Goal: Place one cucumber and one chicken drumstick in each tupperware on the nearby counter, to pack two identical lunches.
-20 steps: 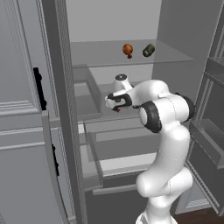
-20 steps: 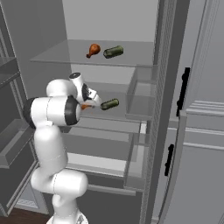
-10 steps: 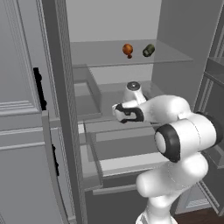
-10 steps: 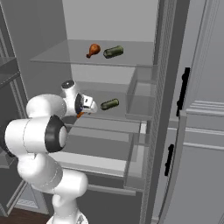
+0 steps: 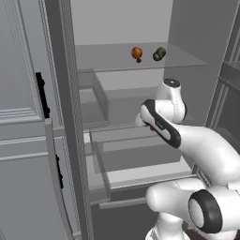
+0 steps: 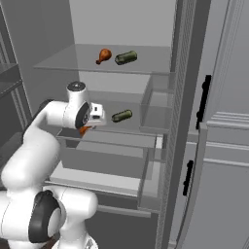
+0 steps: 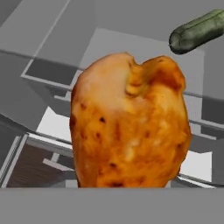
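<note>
Open refrigerator (image 6: 121,29), grey interior, doors swung aside.

Upper glass shelf (image 6: 63,65): one chicken drumstick (image 6: 103,55) and one cucumber (image 6: 126,58) lay side by side near the middle, drumstick on the left in both base views, close together but apart.

Middle shelf (image 6: 136,127): a second cucumber (image 6: 121,115) lay toward the right, near the clear bin (image 6: 156,104) at the right edge.

Gripper (image 6: 86,127): held in front of the middle shelf, left of that cucumber and apart from it. Its jaws were partly closed on a second chicken drumstick (image 7: 129,122), which stood browned and large in the hand view, lifted clear of the shelf, with the cucumber at the upper right corner.

Drawers (image 6: 107,160): below the middle shelf, pulled partly out.
</note>
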{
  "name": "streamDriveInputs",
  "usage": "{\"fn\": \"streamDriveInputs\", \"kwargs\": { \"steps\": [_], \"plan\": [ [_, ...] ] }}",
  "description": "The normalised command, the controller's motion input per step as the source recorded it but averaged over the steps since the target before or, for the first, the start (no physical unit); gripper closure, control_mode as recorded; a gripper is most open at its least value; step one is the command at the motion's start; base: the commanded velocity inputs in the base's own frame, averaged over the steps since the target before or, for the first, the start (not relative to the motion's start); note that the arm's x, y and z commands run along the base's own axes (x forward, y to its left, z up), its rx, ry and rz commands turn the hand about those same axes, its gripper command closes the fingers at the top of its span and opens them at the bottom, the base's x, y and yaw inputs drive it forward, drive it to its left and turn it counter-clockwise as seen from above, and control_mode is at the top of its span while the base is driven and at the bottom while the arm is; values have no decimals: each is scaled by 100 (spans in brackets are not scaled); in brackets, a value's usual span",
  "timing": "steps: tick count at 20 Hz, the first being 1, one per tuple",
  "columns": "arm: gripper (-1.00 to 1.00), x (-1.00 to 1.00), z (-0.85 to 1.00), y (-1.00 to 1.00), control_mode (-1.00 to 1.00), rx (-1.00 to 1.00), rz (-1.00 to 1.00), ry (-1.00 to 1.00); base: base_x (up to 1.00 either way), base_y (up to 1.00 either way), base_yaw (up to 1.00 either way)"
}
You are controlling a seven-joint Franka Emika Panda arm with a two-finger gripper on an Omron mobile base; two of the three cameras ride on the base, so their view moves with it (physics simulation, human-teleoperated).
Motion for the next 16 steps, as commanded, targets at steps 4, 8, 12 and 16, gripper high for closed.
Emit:
{"fn": "streamDriveInputs", "kwargs": {
  "steps": [4,8,12,16],
  "plan": [
    [100,-100,67,-6,-100,0,19,6,0,0,0],
    [100,-100,4,-5,-100,0,7,-1,0,0,0],
    [100,-100,0,-6,-100,0,0,-1,0,0,0],
    [100,-31,0,-1,-100,0,0,1,0,0,0]
  ]
}}
